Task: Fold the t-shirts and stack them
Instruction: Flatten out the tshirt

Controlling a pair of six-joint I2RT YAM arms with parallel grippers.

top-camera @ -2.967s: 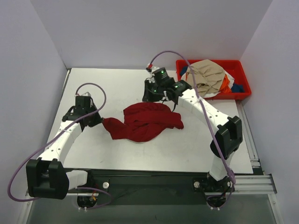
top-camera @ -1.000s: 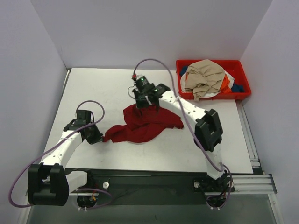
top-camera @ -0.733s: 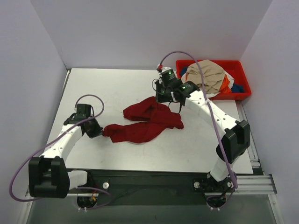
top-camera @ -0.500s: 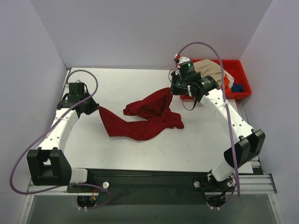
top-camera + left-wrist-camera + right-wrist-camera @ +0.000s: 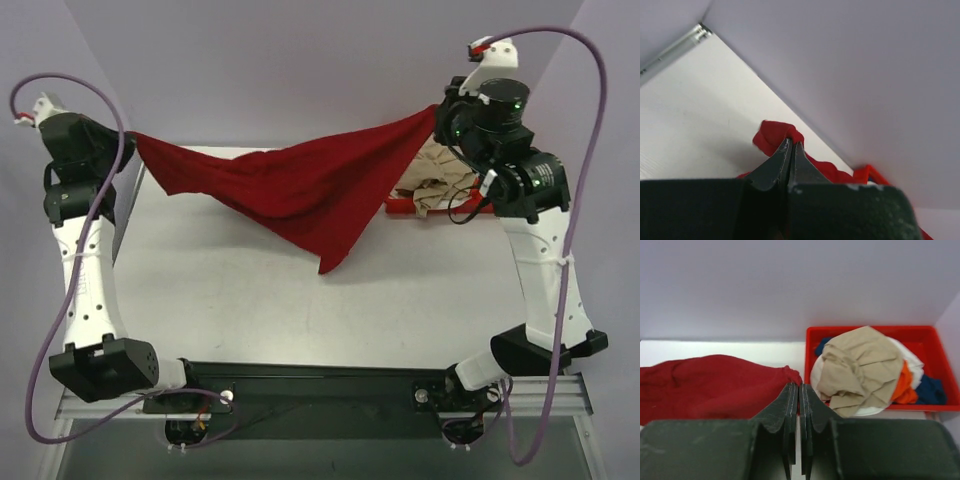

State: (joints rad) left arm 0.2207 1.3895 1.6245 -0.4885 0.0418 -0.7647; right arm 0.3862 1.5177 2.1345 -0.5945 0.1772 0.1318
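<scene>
- My left pincer [image 5: 130, 141]: raised at the upper left of the overhead frame, jaws clenched on a bunched corner of the dark red t-shirt [image 5: 300, 185].
- My right pincer [image 5: 440, 118]: raised at the upper right, jaws pinched tight on the opposite corner.
- Dark red t-shirt: hangs in the air between my two pincers, above the table [image 5: 200, 290]. The slack middle sags to a point at centre frame.
- Deciding relation: the shirt's long axis runs left to right across the frame. The cloth lies inward from each pincer, one end apiece, so neither arm is nearer. In my judgement, laying it flat calls for both to lower together.
- Remaining stock: tan t-shirt [image 5: 860, 365] heaped over orange cloth [image 5: 905, 385], white cloth [image 5: 907, 357] and blue cloth [image 5: 930, 390] in the red bin [image 5: 920, 332], beneath my right pincer.
</scene>
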